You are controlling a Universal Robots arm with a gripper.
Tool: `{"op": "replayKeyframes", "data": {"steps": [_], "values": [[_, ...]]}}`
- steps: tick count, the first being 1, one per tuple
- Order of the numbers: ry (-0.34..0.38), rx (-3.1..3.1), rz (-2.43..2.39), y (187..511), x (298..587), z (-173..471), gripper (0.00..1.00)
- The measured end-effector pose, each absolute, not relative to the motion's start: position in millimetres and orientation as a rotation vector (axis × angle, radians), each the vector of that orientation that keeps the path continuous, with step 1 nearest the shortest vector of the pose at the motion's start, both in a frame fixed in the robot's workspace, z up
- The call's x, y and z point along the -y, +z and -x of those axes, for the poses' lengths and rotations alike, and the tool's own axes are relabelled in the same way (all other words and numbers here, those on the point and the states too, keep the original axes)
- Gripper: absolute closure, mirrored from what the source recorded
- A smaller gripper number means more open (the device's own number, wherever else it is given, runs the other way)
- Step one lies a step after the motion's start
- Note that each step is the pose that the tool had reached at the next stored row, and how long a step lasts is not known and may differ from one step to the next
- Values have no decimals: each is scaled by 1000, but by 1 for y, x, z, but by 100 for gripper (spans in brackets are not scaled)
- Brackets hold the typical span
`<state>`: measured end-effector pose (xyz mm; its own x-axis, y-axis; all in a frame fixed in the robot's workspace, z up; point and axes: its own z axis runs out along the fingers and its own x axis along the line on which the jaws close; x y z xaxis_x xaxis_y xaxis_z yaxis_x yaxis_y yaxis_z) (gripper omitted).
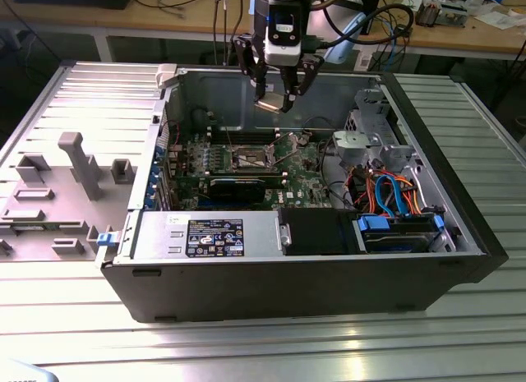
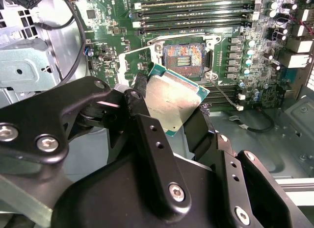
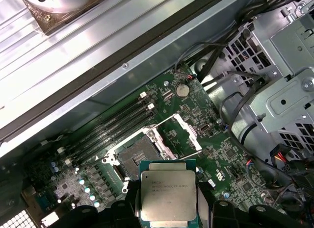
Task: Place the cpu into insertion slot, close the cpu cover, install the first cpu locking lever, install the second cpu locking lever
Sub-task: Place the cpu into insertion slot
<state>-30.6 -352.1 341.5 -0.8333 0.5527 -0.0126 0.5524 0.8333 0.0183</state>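
Open computer case [image 1: 312, 287] lying on its side on a ribbed metal desk [image 1: 246, 341], as seen by a bystander. The arm's pincer [image 1: 277, 101] hangs over the case interior, near its rear wall, and is closed on the cpu [image 1: 269, 105]. In the second wrist view the dark fingers [image 2: 196, 127] clamp two opposite edges of the cpu [image 2: 171, 98], whose silvery-grey top is tilted. In the first wrist view the cpu [image 3: 168, 193] sits between the fingertips, its metal top facing the camera. The cpu is held in the air, apart from the green board [image 1: 306, 175] below. The insertion slot [image 1: 249, 160] lies on that board, dark-centred and uncovered in both wrist views [image 2: 184, 59] [image 3: 135, 159]. The cpu cover [image 3: 190, 132] stands swung up beside the slot, its square window open. Long black memory slots [image 2: 196, 12] run just beside the socket.
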Motion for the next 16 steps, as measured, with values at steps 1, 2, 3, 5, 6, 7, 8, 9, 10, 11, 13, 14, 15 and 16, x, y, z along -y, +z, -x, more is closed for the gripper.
{"op": "replayKeyframes", "data": {"steps": [1,2,3,5,6,7,8,9,10,11,13,14,15,16], "values": [[22,-2991,-904,341,352,31,45],[22,-2990,-905,341,352,31,45],[22,-2990,-906,341,352,31,45],[22,-2989,-908,341,352,31,45],[22,-2989,-909,341,352,31,45],[22,-2989,-910,341,352,31,45],[22,-2988,-912,341,352,31,45],[21,-2988,-912,341,352,31,45],[22,-2987,-914,341,352,31,45],[21,-2987,-915,341,352,31,45],[21,-2986,-917,341,352,31,45],[21,-2986,-918,341,352,31,45],[21,-2986,-919,341,352,31,45],[21,-2986,-920,341,352,31,45]]}}
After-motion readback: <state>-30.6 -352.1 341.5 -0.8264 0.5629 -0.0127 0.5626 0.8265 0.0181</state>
